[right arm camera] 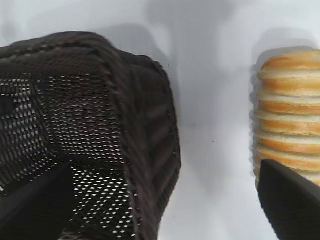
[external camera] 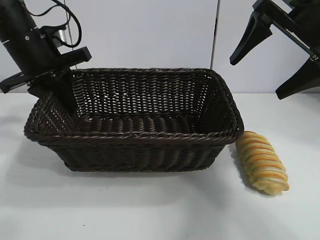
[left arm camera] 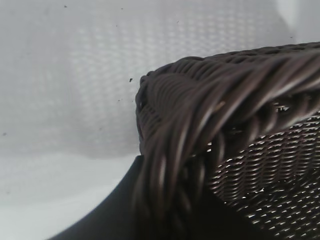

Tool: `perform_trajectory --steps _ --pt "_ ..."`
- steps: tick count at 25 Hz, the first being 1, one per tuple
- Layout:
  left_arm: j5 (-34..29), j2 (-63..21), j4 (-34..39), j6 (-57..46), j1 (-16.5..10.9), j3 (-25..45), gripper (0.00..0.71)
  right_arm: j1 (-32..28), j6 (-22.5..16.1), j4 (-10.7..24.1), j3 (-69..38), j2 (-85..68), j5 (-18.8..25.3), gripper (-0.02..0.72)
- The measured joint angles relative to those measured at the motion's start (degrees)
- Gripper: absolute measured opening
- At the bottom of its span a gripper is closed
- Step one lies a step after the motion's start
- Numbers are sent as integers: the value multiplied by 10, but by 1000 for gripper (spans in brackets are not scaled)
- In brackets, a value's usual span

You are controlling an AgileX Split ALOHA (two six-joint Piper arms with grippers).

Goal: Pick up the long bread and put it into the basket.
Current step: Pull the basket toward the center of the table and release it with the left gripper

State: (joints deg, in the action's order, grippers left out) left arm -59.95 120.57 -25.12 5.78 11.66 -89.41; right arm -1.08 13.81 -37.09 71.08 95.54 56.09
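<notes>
Nearest the exterior camera: bare white table (external camera: 150, 210), nothing resting on that front strip. A little farther, toward the right arm's side: the long bread (external camera: 262, 162), lying flat on the table just beside the basket's right-hand corner, outside it, long axis running roughly front to back, ridges crosswise. Untouched, no finger on it.

Middle ground: the basket (external camera: 135, 136), upright and nothing seen inside through the open top.

At the basket's left end: the left gripper (external camera: 65, 102), low against the rim corner, one dark finger reaching down inside the wall and the braided rim filling the wrist view. Appears to straddle or steady the rim; whether spread or pressed together cannot be told.

Farthest and highest: the right gripper (external camera: 280, 60), well above the table at the back right, fingers spread wide, holding nothing. From its wrist view, loaf under one finger rather than between both.

Step in hand, as a judgement: shifting the basket with the left gripper, the right arm holding still. To pick the loaf well:
- shift sideways, away from the basket, until the loaf sits centred between the spread fingers;
- descend straight, fingers across the short width, pads seated along the sides rather than on the ends;
- keep clear of the rim corner beside the loaf, as a finger could catch the weave;
- close gently, likely a soft, crushable thing;
- lift above rim height before travelling over the basket.
</notes>
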Motion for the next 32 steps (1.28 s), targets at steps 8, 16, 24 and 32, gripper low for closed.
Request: perform_trajectory --steps 8,16,24,32 --pt "13 3 -1 0 0 0 101 0 2 0 0 0 -2 694" --pt "17 20 -2 -3 0 0 101 0 4 0 0 0 -2 694" --pt "16 18 -20 -5 0 0 614 0 4 0 0 0 -2 694" --pt "-27 -53 91 -50 -18 -53 692 0 4 0 0 0 -2 694"
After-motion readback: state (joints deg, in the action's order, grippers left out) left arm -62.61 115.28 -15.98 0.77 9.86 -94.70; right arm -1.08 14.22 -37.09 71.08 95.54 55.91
